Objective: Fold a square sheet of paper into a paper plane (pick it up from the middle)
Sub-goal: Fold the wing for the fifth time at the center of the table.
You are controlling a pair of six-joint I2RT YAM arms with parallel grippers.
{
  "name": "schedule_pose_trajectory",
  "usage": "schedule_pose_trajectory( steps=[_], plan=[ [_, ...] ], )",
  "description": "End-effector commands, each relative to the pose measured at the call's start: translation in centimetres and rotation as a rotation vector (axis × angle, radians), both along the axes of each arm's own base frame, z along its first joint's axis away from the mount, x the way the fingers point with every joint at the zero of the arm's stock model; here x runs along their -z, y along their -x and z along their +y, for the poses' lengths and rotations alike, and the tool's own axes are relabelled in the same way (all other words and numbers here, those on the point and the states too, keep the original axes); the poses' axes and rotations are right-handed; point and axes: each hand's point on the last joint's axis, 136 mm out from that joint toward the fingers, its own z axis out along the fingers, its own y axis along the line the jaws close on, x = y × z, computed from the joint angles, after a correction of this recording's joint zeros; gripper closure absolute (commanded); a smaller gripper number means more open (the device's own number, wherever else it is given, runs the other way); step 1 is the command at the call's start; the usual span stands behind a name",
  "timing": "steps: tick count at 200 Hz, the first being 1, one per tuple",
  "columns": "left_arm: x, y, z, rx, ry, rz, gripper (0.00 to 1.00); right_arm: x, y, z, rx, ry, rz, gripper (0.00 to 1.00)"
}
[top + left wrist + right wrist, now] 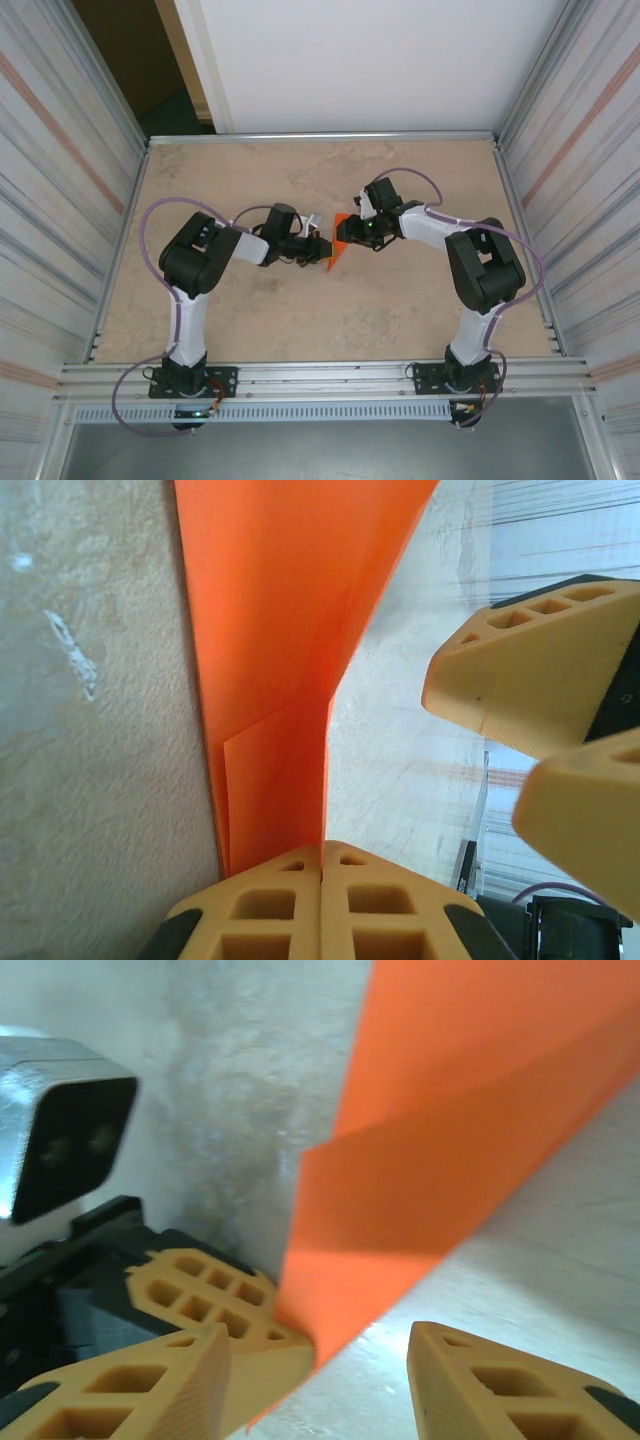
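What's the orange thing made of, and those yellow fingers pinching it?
The orange sheet looks like thin matte paper: it shows sharp creases and overlapping layers. The left gripper's fingers look like hard matte yellow plastic, perhaps printed, judging by their hollow cells.

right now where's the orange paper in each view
top: paper mid-table, between the two arms' tips
left wrist: paper in the centre, top edge down to the left fingers
right wrist: paper upper right
shared landmark: left fingers, shut on the paper

My left claw [322, 855] is matt yellow plastic, the orange paper [280, 630] smooth and matt, the table [90, 780] rough, mottled beige like stone.
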Motion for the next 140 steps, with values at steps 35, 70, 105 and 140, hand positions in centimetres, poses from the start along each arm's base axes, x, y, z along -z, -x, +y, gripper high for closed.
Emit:
schedule_pose_trajectory(
  steps=[35,70,105,140],
  plan=[
    [11.6,5.1,5.7,-0.056,-0.329,0.21,1.0,0.4,-1.5,1.7,0.01,-0.158,-0.001,0.63],
    [11.7,5.1,5.7,-0.054,-0.326,0.211,1.0,0.8,-2.4,1.8,0.014,-0.155,0.002,0.65],
    [11.7,5.1,5.7,-0.051,-0.328,0.208,1.0,1.6,-2.6,1.8,0.007,-0.127,0.013,0.64],
    [11.7,5.1,5.7,-0.051,-0.329,0.208,1.0,2.3,-2.7,2.0,-0.006,-0.124,0.028,0.64]
  ],
)
